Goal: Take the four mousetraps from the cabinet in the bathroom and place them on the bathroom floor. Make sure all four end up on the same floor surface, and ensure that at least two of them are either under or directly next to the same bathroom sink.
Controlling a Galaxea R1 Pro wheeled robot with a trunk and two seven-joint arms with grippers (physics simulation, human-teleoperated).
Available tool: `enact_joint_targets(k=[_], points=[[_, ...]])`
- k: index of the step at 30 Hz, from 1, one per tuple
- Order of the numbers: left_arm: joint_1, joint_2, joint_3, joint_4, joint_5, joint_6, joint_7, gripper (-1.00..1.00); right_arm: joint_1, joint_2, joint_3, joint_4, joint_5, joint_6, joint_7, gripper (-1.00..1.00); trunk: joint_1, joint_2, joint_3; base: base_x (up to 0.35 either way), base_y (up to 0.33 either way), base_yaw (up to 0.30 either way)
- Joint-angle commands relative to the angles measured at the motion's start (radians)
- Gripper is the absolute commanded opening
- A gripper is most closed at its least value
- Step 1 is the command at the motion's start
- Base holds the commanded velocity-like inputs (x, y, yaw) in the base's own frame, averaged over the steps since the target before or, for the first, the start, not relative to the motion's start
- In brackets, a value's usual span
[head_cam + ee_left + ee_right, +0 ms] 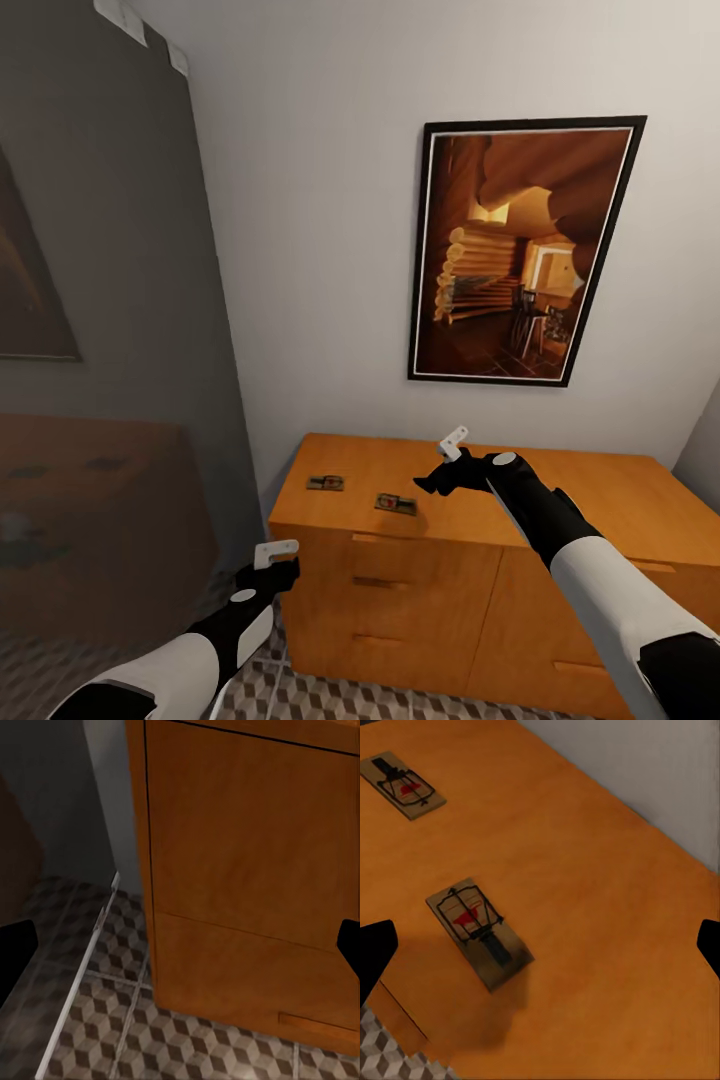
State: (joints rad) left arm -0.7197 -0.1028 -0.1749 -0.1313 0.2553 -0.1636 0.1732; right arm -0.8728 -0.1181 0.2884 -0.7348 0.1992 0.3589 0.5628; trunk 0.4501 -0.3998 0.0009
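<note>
two mousetraps lie flat on the cabinet (600, 500) top, well apart from each other. nearer mousetrap (478, 932) sits just ahead of and below the right tool (437, 480), roughly between its fingertips in the right wrist view, close to the cabinet's front edge. farther mousetrap (401, 783) lies beyond it toward the cabinet's left end. other two of the four not seen here

handling guess: small flat wooden boards with dark wire parts and a red patch, likely light and stiff, low profile so little to pinch from above. best take hold across the two long edges of the board, clear of the wire; the smooth top may let it slide when nudged

right tool hovers over the cabinet top, wide open, holding nothing, both tips at the frame sides of the wrist view

left tool (272, 570) hangs low beside the cabinet's left front corner, above the bathroom floor (172, 1042) with the cube tiles, also spread open and empty, facing the cabinet front

framed picture (520, 250) on the wall behind, grey panel (110, 300) off left
</note>
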Motion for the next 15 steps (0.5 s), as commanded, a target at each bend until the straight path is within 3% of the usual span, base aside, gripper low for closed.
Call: enact_joint_targets(k=[1, 15], points=[[0.000, 0.000, 0.000, 0.000, 0.000, 0.000, 0.000, 1.00, 0.000, 0.000, 0.000, 0.000, 0.000, 0.000, 0.000, 1.00, 0.000, 0.000, 0.000, 0.053, -0.029, 0.000], [0.000, 0.001, 0.000, -0.001, 0.001, 0.001, -0.001, 1.00, 0.000, 0.000, -0.002, 0.000, -0.002, -0.001, 0.000, 1.00, 0.000, 0.000, 0.000, 0.013, -0.007, 0.000]])
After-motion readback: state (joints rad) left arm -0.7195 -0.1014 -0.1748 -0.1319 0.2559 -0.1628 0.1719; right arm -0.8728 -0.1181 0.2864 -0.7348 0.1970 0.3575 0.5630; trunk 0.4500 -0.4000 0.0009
